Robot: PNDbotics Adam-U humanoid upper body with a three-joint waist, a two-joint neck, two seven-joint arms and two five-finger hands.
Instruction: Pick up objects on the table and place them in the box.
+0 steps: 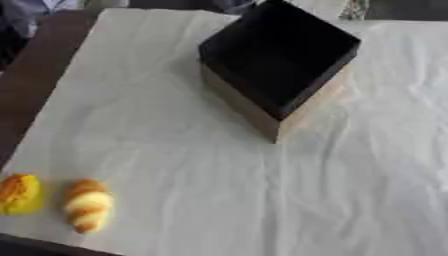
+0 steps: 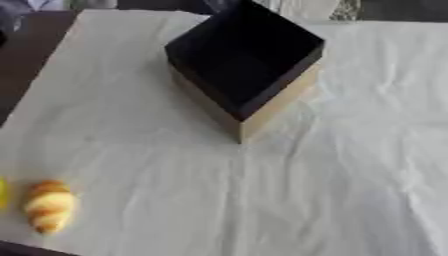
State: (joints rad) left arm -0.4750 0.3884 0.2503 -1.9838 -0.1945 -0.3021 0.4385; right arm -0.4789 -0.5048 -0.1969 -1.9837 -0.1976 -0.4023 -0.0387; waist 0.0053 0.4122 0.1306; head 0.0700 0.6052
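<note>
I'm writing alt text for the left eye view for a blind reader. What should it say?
An open box with a dark inside and tan walls stands on a white cloth at the far middle. Near the front left corner lie a striped croissant-shaped item and a yellow-orange item, side by side. No robot hand shows.

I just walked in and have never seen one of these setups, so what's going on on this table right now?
Nothing is being handled at this moment; neither robot hand shows. An open box with a dark inside stands toward the far side of the white tablecloth. Near the front left edge lie a croissant-shaped item and, to its left, a yellow-orange item. Both are still outside the box, waiting to be picked up.
</note>
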